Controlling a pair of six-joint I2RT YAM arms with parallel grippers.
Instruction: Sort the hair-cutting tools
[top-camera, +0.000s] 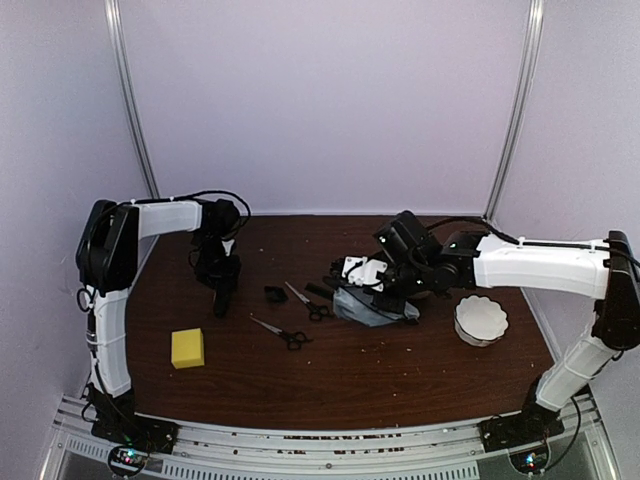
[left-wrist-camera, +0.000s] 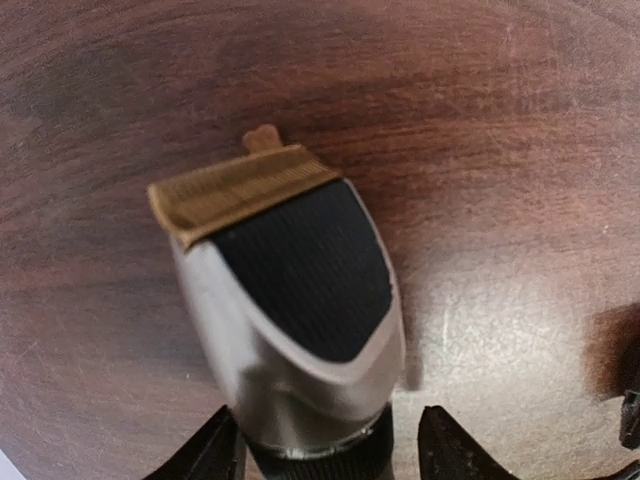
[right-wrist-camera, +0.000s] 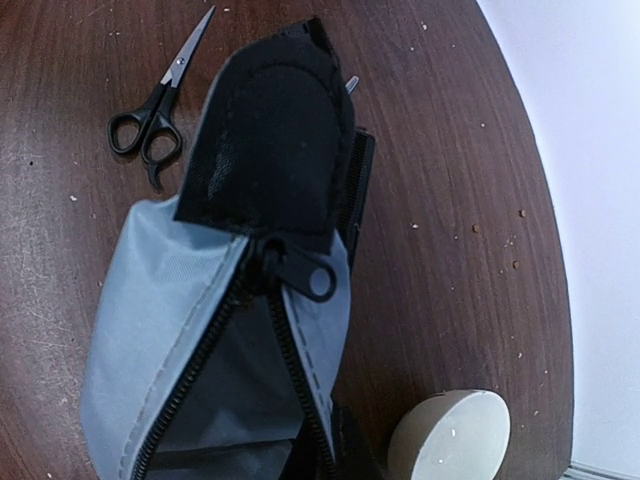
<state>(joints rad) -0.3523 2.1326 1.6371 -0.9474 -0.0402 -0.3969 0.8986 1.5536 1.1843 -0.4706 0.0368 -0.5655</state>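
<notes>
My left gripper (top-camera: 222, 278) (left-wrist-camera: 325, 455) holds the black clipper (left-wrist-camera: 300, 300) with its pale, gold-edged tip pointing down close to the table at the left. The left fingertip (left-wrist-camera: 205, 455) touches its collar, and a small gap shows at the right one. One pair of black-handled scissors (top-camera: 307, 300) (right-wrist-camera: 150, 115) and a second pair (top-camera: 283, 334) lie mid-table. The tiny black attachment (top-camera: 275, 294) lies beside them. My right gripper (top-camera: 385, 290) is at the grey zip pouch (top-camera: 368, 308) (right-wrist-camera: 200, 330), its jaws hidden by the fabric. The slim black comb (right-wrist-camera: 362, 185) lies against the pouch.
A white bowl (top-camera: 481, 320) (right-wrist-camera: 450, 435) stands right of the pouch. A yellow sponge (top-camera: 187, 347) lies at the front left. The pouch's zip (right-wrist-camera: 305, 275) is open. The table's right edge and the wall are near the bowl.
</notes>
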